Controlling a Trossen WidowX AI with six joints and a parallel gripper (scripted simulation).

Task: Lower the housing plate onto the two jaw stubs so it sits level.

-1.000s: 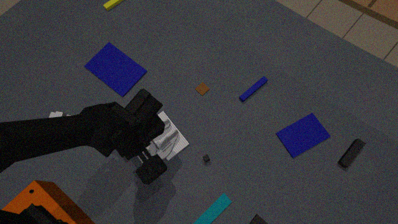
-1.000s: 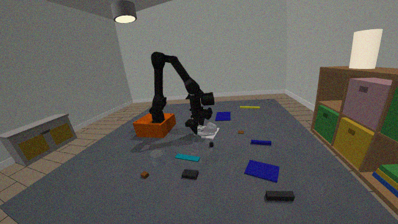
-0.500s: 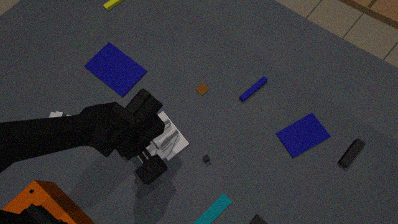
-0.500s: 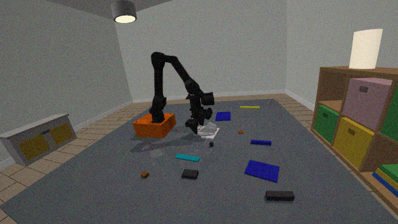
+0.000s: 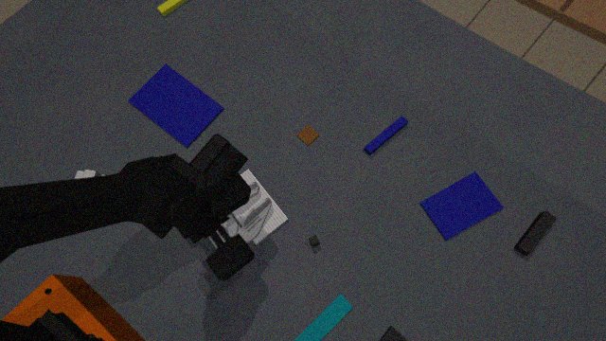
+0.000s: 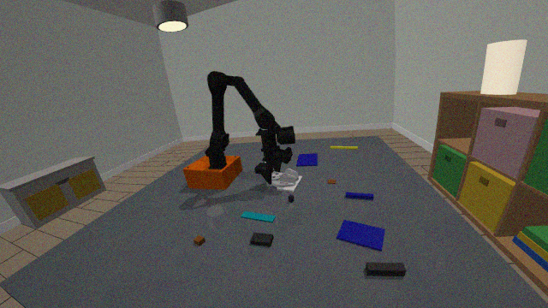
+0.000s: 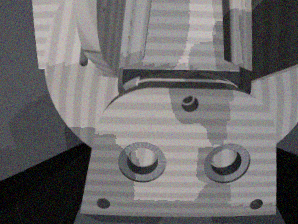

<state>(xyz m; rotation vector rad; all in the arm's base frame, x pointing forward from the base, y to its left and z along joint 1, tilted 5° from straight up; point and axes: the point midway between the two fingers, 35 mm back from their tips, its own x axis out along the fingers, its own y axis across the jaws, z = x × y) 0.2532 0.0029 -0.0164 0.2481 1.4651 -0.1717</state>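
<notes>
Pale walls (image 6: 278, 64), tiled floor (image 6: 141, 164) (image 5: 568, 57), glowing lamp (image 6: 503, 68) atop a wooden cubby shelf (image 6: 505, 97).

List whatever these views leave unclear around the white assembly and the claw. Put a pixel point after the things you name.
- Claw (image 5: 220, 237) fingertips: top view, mostly behind the black arm; wrist view, cut off by the lower edge.
- Whether the housing plate (image 7: 165, 192) sits level on the stubs: wrist view, the plate itself covers whatever is beneath it.
- White piece left of the assembly (image 5: 85, 174): top view, partly behind the arm.
- Assembly details: exterior view, too small and grainy.
- Teal strip's (image 5: 327, 317) (image 6: 258, 216) near end: top view, cut by the lower edge.
</notes>
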